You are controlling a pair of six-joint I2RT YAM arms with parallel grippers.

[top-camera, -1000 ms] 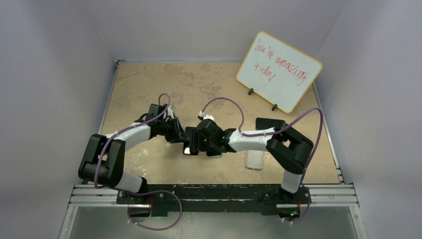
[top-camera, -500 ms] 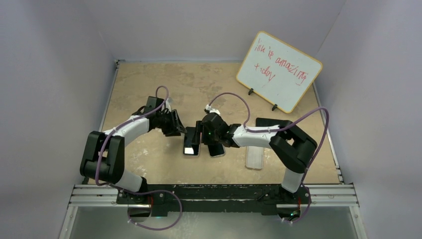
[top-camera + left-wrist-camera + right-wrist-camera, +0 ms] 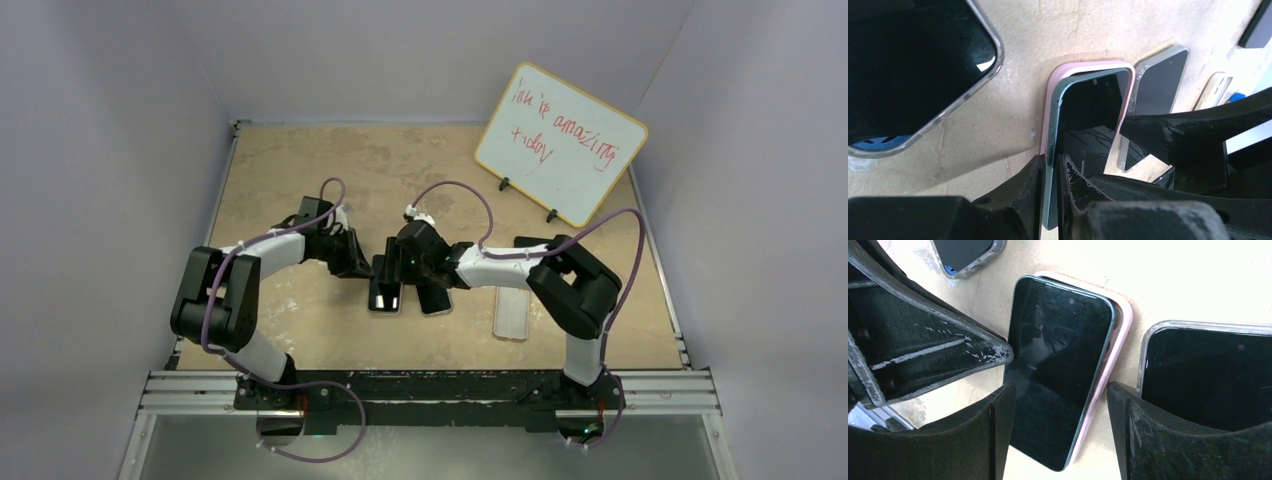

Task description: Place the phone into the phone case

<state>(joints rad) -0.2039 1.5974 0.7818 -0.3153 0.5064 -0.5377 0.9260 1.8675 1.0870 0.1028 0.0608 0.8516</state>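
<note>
The phone (image 3: 1058, 370) has a dark screen and a teal rim. It lies partly in the pink phone case (image 3: 1122, 330), its left edge raised. In the left wrist view my left gripper (image 3: 1050, 162) is shut on the phone's (image 3: 1088, 115) teal left edge, with the pink case (image 3: 1048, 107) under it. My right gripper (image 3: 1058, 427) is open and straddles the phone and case from above. In the top view the phone (image 3: 384, 293) sits mid-table between the left gripper (image 3: 364, 268) and the right gripper (image 3: 398, 272).
A phone in a clear case (image 3: 433, 299) lies just right of the pink case and also shows in the right wrist view (image 3: 1208, 375). Another clear-cased phone (image 3: 913, 70) lies to the left. A clear case (image 3: 510, 318), a dark slab (image 3: 535, 248) and a whiteboard (image 3: 560, 143) stand to the right.
The left gripper drew back from the phone and has come in again at its left edge. The right gripper has shifted slightly farther from the bases, staying over the phone.
</note>
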